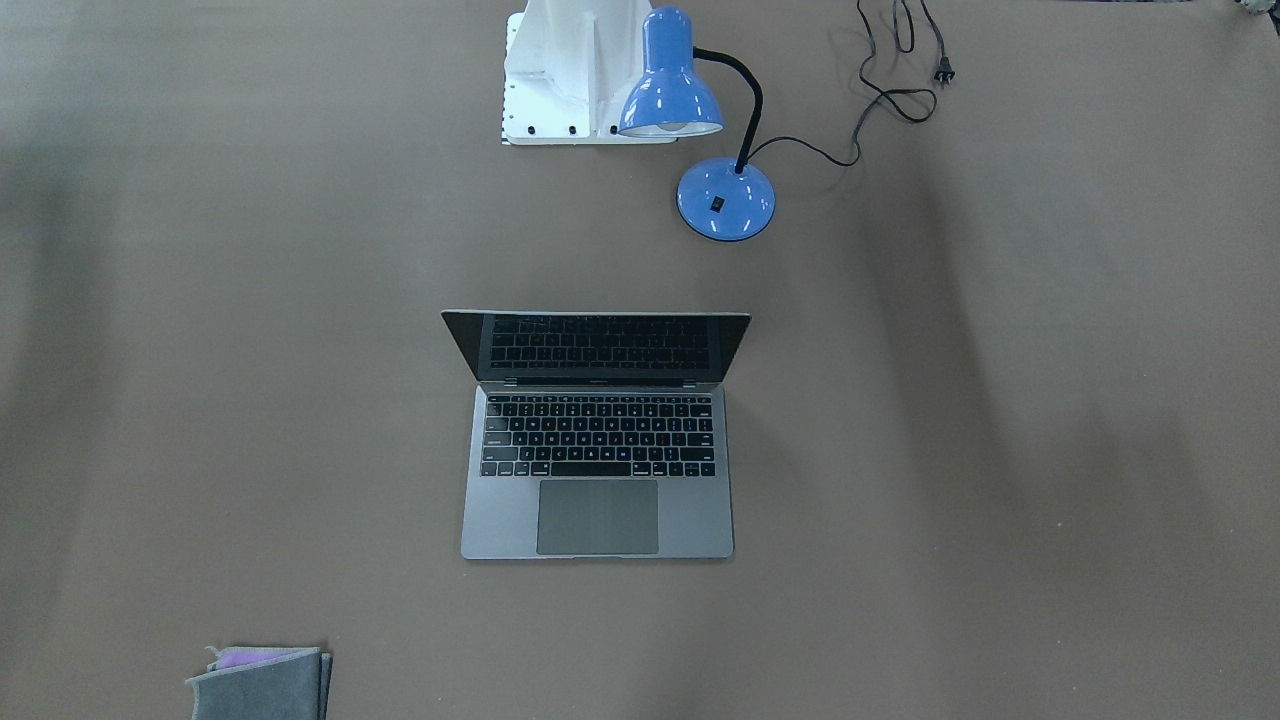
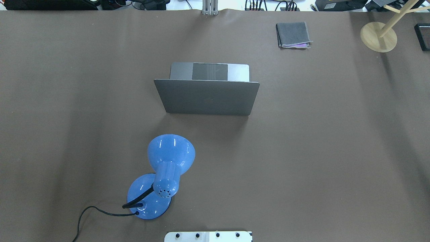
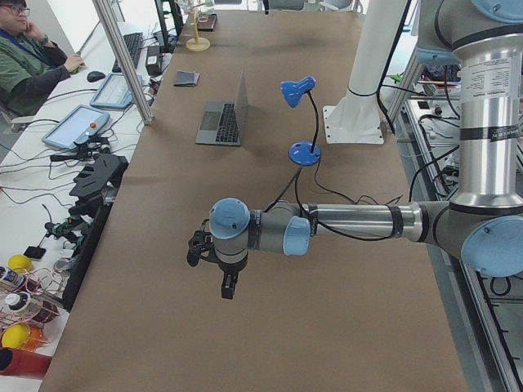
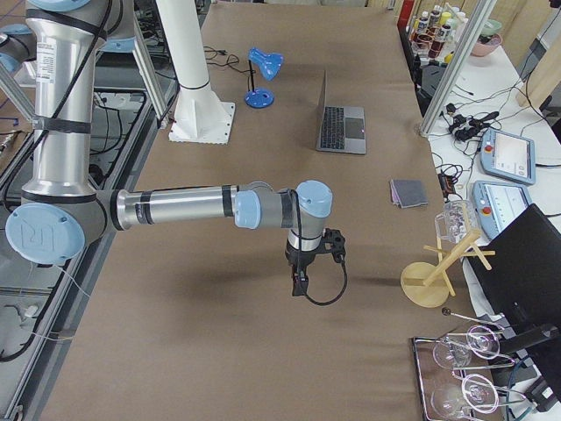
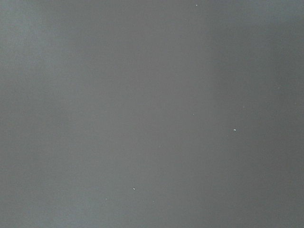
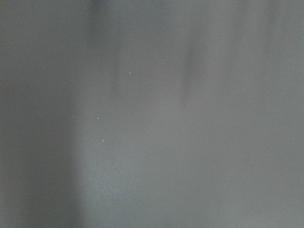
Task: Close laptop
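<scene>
The space-grey laptop (image 1: 597, 440) stands open in the middle of the brown table, its black keyboard and trackpad facing away from the robot. Its lid (image 2: 208, 97) with the faint logo faces the robot base. It also shows in the exterior left view (image 3: 225, 121) and the exterior right view (image 4: 340, 123). My left gripper (image 3: 228, 287) hangs over bare table far from the laptop, at the table's left end. My right gripper (image 4: 300, 285) hangs over bare table at the right end. I cannot tell whether either is open or shut. Both wrist views show only table surface.
A blue desk lamp (image 2: 164, 171) with a black cord stands between the robot base (image 2: 208, 236) and the laptop, toward the left arm's side. A folded grey cloth (image 2: 293, 34) lies beyond the laptop. A wooden stand (image 2: 378, 37) is at the far right.
</scene>
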`<state>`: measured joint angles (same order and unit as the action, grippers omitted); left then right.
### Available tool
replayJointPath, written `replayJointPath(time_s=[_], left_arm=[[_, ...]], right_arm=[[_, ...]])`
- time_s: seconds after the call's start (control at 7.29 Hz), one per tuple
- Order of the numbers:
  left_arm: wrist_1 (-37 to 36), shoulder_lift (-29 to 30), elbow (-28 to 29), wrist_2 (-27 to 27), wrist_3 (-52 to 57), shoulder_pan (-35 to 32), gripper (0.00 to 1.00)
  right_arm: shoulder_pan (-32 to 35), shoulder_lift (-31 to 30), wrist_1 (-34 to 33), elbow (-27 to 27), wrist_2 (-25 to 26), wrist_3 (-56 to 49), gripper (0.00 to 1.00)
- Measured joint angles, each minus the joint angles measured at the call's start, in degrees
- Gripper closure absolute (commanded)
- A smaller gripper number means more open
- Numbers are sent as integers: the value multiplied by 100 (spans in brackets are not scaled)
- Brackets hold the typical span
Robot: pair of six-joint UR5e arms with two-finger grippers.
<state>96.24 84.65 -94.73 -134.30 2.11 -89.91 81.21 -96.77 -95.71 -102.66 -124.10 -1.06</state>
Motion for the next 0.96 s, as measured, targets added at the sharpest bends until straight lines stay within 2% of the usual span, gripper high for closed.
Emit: replayJointPath(time_s=[0.96], left_arm=[[88,21,-2,0,12,0,1]], right_arm=[[-1,4,66,-24,2,-4,0]])
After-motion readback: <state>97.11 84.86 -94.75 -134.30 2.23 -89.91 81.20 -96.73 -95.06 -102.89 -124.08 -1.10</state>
